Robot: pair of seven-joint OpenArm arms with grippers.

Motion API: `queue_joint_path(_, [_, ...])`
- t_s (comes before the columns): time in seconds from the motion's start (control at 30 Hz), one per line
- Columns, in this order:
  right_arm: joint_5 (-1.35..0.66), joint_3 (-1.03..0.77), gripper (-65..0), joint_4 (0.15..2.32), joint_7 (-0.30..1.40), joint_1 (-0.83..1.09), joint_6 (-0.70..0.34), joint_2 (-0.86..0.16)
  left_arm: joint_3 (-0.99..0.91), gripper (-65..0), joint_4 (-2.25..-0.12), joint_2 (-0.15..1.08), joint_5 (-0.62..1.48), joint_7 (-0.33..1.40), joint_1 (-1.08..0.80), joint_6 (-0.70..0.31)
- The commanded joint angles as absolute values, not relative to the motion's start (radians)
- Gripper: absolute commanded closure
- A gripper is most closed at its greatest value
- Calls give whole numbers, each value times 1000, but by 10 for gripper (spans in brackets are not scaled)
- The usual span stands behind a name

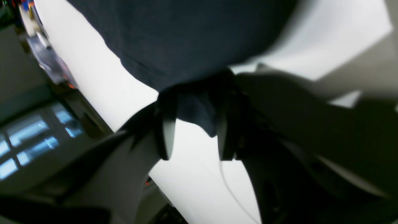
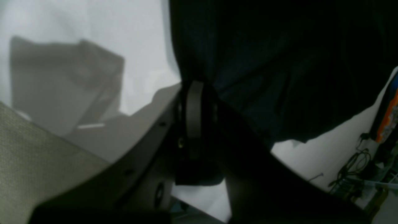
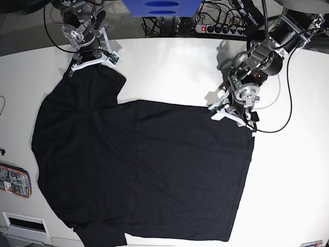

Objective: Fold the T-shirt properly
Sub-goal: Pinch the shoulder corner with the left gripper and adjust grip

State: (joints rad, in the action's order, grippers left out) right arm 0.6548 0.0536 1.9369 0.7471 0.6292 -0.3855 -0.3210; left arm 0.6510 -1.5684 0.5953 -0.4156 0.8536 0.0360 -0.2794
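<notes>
Plain black short-sleeved cloth T-shirt [image 3: 139, 170] spread flat on the white counter [image 3: 175, 67]. Right gripper [image 3: 92, 60] fingers [image 2: 194, 109] clamped tight on a far corner of it. Left gripper [image 3: 232, 114] fingers [image 1: 166, 137] parted, cloth corner hanging between them

Plain black T-shirt [image 3: 139, 170] spread nearly flat across white table
</notes>
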Motion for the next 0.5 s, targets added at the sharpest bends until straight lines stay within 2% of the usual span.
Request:
queue_joint_path(0.0, [644,54,0,1946,750,638,-400,-328,656,-212,-1554,607,-328,862,28,-318])
queue_joint_path(0.47, [644,54,0,1946,750,638,-400,-328,783,-219,-1489,601,-283,866,143,-335])
